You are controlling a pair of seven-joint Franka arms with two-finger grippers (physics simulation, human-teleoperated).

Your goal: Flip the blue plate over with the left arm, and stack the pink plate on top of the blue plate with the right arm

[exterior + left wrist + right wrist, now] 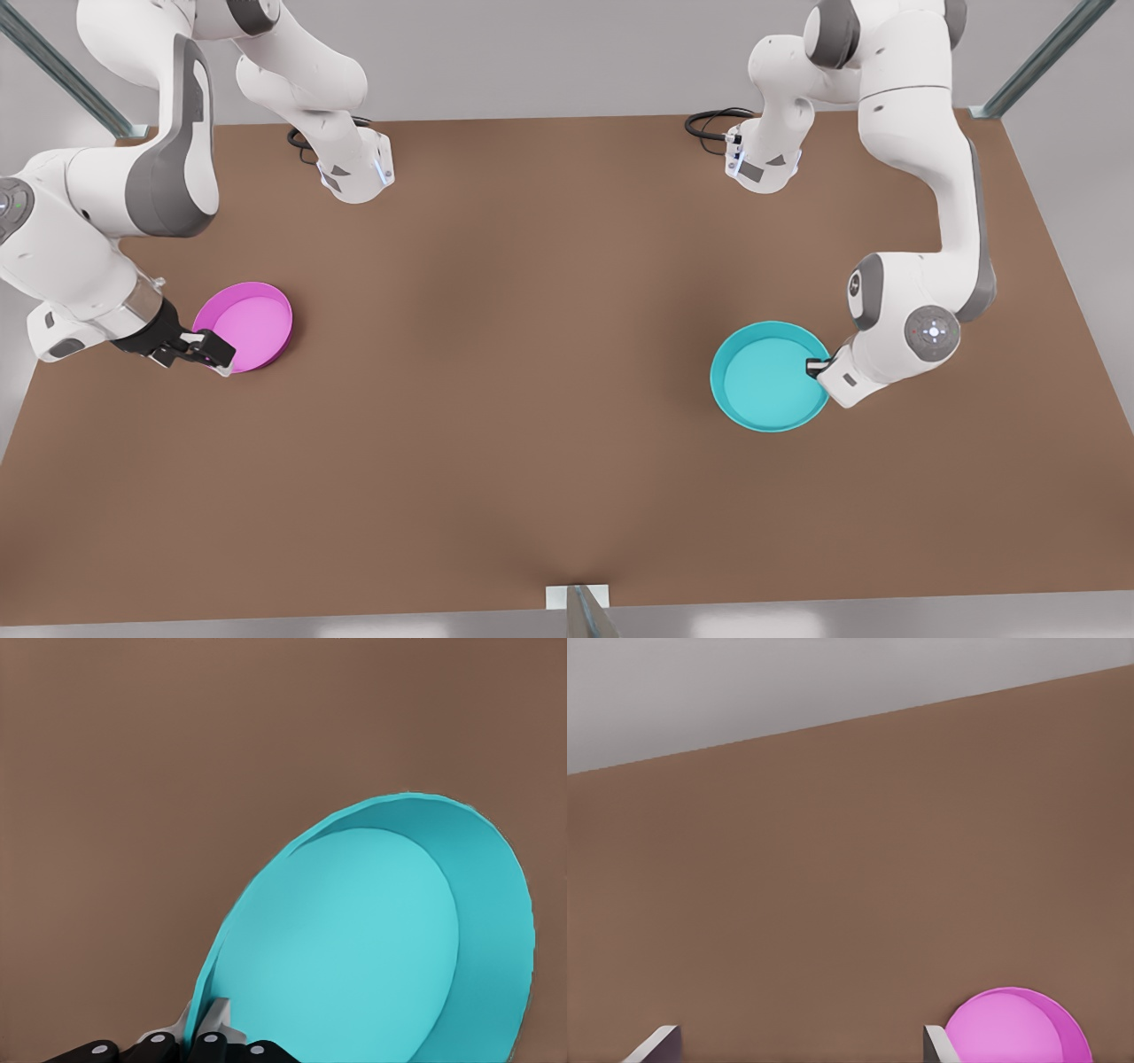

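The blue plate (pixel 767 377) sits on the table at the front view's right, hollow side up. My left gripper (pixel 817 365) is shut on its rim on the side toward the arm. In the left wrist view the thin cyan rim (pixel 205 988) runs between the two closed fingertips of the left gripper (pixel 197 1032). The pink plate (pixel 245 324) lies hollow side up at the front view's left. My right gripper (pixel 217 354) is open at its near edge. In the right wrist view the pink plate (pixel 1019 1028) lies just outside one spread finger (pixel 935 1043), not between the two.
Brown table (pixel 532 354) with both arm bases (pixel 354 173) (pixel 762 164) and their black cables at the far edge. A wide bare stretch separates the two plates. Metal frame posts (pixel 1036 58) stand at the far corners, and a small bracket (pixel 578 598) sits at the near edge.
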